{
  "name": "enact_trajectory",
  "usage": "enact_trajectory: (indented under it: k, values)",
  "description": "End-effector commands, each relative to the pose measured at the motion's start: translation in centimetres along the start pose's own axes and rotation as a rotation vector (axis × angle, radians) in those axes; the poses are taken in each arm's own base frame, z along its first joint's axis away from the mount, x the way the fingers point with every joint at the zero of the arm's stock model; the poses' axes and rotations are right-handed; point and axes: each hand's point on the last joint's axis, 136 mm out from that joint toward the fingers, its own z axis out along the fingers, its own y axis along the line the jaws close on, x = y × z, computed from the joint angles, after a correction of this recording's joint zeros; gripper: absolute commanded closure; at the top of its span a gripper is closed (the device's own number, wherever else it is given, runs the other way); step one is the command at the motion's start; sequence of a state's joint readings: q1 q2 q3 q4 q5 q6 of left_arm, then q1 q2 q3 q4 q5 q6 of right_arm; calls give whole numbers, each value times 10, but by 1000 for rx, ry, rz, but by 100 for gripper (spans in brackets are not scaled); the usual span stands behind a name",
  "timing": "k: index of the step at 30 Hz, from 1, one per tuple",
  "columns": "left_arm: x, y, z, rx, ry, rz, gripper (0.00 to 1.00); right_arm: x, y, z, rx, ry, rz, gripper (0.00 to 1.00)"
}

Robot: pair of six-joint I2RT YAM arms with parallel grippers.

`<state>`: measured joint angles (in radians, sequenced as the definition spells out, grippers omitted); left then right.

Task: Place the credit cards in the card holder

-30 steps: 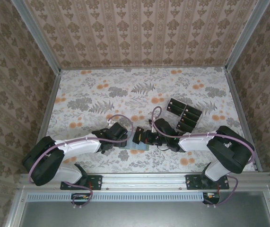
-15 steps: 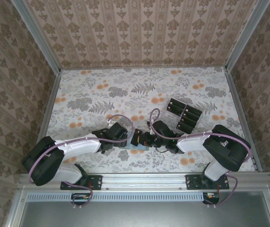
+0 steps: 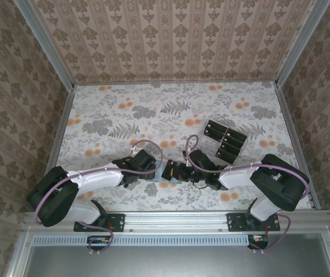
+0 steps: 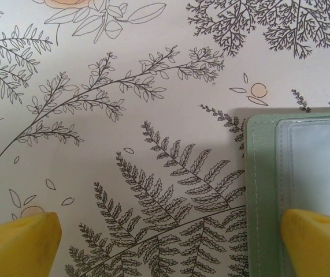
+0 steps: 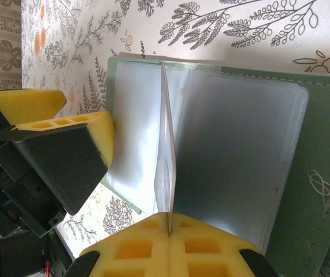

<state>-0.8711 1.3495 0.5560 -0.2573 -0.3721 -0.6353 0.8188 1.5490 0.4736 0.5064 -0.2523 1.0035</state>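
Soft sage-green rectangular card holder (image 5: 326,144) lies open on the floral tabletop (image 4: 124,69). My right gripper (image 5: 169,234) is clamped on its clear plastic sleeve (image 5: 166,144), stood upright, and my left gripper (image 4: 169,239) gapes empty over the holder's corner. Thin black rectangular credit cards (image 3: 225,140) sit beyond the holder, close together. Risk: any pull drags the unpinned holder or slips the sleeve.

My left hand (image 4: 167,242) and right hand (image 5: 169,234) crowd each other over the holder (image 4: 261,173), near the front middle of the desk (image 3: 124,109). A clear leaf (image 5: 166,144) stands upright in my right hand's pinch and splits the open holder; the narrow side is hemmed by a left finger (image 5: 55,115), the wide side is free. The far desk lies open except for the cards (image 3: 225,140) at right. Walls (image 3: 170,34) close three sides.
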Motion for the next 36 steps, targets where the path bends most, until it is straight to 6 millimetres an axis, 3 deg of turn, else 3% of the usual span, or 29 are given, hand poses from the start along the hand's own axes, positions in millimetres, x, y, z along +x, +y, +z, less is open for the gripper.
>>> enact_trajectory:
  k: [1,9,36]
  values:
    - [8,6,2,-26,14,-3,0,0,-11,-5,39,-21,16,100]
    - [8,6,1,-26,12,-3,0,4,-14,-4,42,-9,23,100]
    - [9,5,2,-22,15,-7,0,11,6,13,-55,53,41,100]
